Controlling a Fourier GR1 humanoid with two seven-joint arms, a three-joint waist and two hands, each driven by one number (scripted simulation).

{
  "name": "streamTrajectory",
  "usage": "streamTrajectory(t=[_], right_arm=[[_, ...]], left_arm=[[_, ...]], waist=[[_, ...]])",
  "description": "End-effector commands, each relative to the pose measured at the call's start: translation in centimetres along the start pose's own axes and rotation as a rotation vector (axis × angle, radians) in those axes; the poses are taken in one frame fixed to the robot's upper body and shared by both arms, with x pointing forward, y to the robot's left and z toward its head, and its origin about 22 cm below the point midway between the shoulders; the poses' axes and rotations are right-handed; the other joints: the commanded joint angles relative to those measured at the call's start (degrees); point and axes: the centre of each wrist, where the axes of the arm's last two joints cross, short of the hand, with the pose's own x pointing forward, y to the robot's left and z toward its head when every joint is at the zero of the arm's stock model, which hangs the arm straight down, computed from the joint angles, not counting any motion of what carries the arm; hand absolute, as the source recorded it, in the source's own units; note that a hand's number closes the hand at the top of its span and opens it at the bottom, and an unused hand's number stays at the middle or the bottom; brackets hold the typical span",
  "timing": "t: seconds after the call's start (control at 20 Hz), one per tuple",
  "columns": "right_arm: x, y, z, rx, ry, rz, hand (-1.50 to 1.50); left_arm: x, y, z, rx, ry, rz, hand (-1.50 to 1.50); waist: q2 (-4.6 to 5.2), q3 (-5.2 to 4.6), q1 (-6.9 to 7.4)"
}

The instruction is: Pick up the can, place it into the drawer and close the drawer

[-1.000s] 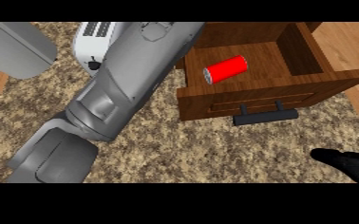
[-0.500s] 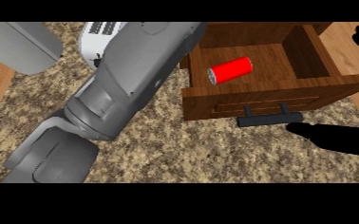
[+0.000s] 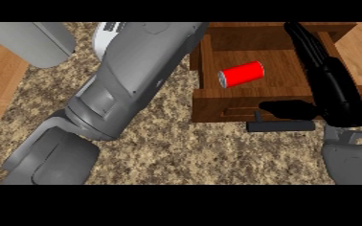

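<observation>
Right hand (image 3: 332, 93) reached in from the near right corner, its black fingers (image 3: 305, 40) held straight and stretched toward the far side, over the right wall of the open drawer (image 3: 212, 103). Its thumb (image 3: 286, 108) stuck out to the left across the drawer's front panel, just above the dark handle (image 3: 280, 126). Nothing was held in that hand, and the fingers stayed uncurled.

Inside the drawer the red can (image 3: 242, 73) lay on its side on the wooden floor, its silver end turned toward the left, set apart from the hand and from the walls.

On the left, a grey forearm (image 3: 134, 81) ran from the near left up toward the far middle and covered much of the speckled surface (image 3: 191, 153). The left hand at its end was out of view, so whether it was spread or curled could not be told. A white object (image 3: 106, 31) peeked out at the far edge beside that forearm, mostly hidden. Another grey shape (image 3: 35, 40) sat at the far left corner.
</observation>
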Motion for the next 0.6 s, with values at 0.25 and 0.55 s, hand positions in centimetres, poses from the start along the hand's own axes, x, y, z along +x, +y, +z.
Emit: streamTrajectory(t=[0.25,0.55], right_arm=[[-3.2,7.4,-2.7,0.063,-0.005,0.207,-1.5],[-3.9,10.2,-6.0,0.043,-0.014,0.236,-1.5]], left_arm=[[0.1,0.4,-0.2,-0.013,0.025,0.023,-1.5],[1.2,1.9,-1.1,0.036,0.004,0.022,-1.5]], waist=[[-0.52,0.0,2.21],[-0.35,0.02,1.96]])
